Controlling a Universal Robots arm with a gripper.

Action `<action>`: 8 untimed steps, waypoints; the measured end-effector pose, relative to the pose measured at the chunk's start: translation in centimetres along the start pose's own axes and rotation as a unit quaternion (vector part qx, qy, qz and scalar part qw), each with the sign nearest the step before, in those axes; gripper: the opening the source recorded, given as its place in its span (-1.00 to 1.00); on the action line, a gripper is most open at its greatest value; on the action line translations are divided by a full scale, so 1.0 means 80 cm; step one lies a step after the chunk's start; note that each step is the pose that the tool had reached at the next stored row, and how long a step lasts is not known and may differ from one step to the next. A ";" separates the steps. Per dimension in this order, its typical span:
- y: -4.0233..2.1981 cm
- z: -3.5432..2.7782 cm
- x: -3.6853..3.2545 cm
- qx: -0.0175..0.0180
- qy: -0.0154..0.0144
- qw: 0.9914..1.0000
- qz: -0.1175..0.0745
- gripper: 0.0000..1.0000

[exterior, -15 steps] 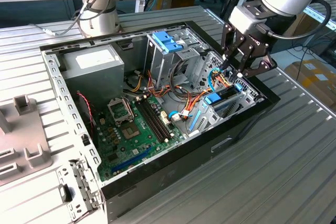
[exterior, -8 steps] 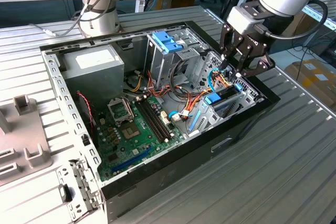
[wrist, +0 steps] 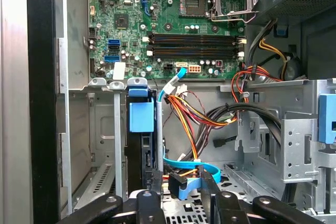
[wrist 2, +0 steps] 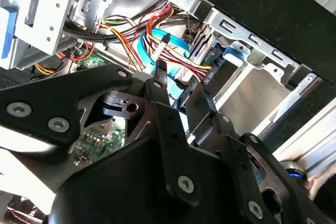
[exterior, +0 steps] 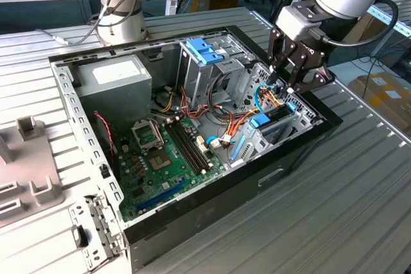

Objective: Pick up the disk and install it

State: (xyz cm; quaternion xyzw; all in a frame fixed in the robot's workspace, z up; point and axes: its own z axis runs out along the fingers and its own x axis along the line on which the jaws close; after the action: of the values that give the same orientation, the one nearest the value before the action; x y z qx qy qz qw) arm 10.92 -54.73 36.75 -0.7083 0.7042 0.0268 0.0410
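Disk [wrist: 140, 145] sat in computer case [exterior: 192, 213] slot near counter edge. Pincer [exterior: 290, 86] hovered above, fingers narrow, holding nothing.

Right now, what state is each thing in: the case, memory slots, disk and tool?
Computer case: open, side panel off.
Memory slots: empty.
Disk: standing edge-on in its bay, not held.
Tool: open, fingers straddling a blue cable.
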 end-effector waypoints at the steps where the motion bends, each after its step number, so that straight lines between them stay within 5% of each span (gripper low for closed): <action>1: 0.0000 0.0000 0.0000 0.000 0.000 1.000 0.000 -0.15; 6: 0.0000 0.0000 -0.0002 0.000 0.000 1.000 0.000 -0.67; 8: 0.0000 0.0000 -0.0002 0.000 0.000 1.000 0.000 -0.68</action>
State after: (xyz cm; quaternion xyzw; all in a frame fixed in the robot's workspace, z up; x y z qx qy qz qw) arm 10.93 -54.72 36.75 -0.7083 0.7042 0.0268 0.0410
